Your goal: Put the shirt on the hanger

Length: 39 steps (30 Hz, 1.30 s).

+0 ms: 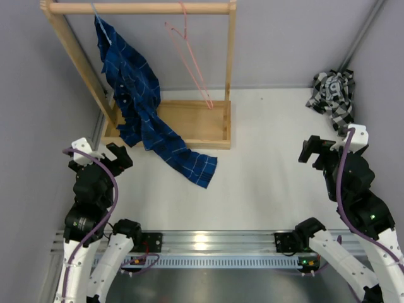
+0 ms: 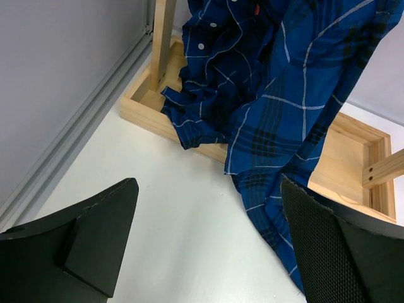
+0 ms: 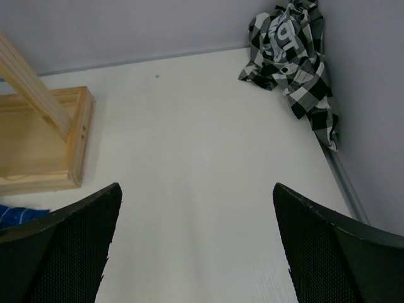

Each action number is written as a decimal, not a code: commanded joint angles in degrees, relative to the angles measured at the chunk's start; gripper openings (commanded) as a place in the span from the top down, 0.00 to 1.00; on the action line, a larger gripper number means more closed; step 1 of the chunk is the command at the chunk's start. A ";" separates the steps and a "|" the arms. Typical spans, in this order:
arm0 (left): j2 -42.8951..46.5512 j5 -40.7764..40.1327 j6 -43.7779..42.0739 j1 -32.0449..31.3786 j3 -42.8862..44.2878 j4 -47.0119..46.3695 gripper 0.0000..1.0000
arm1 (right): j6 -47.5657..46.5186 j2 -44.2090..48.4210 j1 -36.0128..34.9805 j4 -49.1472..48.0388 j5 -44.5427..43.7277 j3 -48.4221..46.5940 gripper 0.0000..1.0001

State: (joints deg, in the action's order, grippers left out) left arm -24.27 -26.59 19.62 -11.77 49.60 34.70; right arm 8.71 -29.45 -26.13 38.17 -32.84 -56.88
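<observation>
Two robot arms sit bolted along the metal rail (image 1: 214, 243) at the near edge of the table (image 1: 265, 183), both empty-handed at the outset of a laundry job. On one side the left gripper (image 2: 208, 189) hangs with jaws spread wide, holding nothing. It is aimed at a dark blue plaid shirt (image 1: 136, 95) that drapes from a pale blue hanger (image 1: 96, 11) and trails over the base of a wooden rack (image 1: 139, 8) onto the tabletop. Opposite, the right gripper (image 3: 197, 189) is likewise released and bare, facing the table's far right corner. There the job's shirt (image 3: 293, 57), checked black and white with white lettering, lies crumpled in a heap against the wall. Its hanger (image 1: 196, 69), thin pink wire, dangles by its hook from the rack's top bar near the right-hand post, on the far left part of the table and well apart from the shirt.

By the look of it, no step has begun: the shirt is untouched and the pink hanger bare. The opening move appears to fall to the right arm, which would need to reach into the far right corner, come down on the heap and pinch a fold. A grip near the collar would be ideal, though no collar shows in the bundle.

Count: two arms, two grippers, two shirts, two hangers, one rack.
</observation>
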 commanded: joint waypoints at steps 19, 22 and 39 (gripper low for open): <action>-2.27 2.33 0.33 0.26 -0.12 -2.88 0.02 | 0.43 -29.66 6.49 -16.82 10.68 -8.46 0.01; -2.62 2.77 0.33 -0.09 -0.47 -2.88 0.02 | 2.19 -42.41 14.75 -18.39 16.57 -16.38 0.01; -2.88 5.58 -0.10 -4.31 -0.83 -2.79 0.02 | -28.39 -111.77 30.61 -20.94 -1.34 -73.35 0.16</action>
State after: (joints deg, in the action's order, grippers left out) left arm -26.48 -21.89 19.77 -15.05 49.08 34.63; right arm -10.81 -135.44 4.08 20.34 -29.71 -124.60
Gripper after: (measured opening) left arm 0.980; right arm 0.856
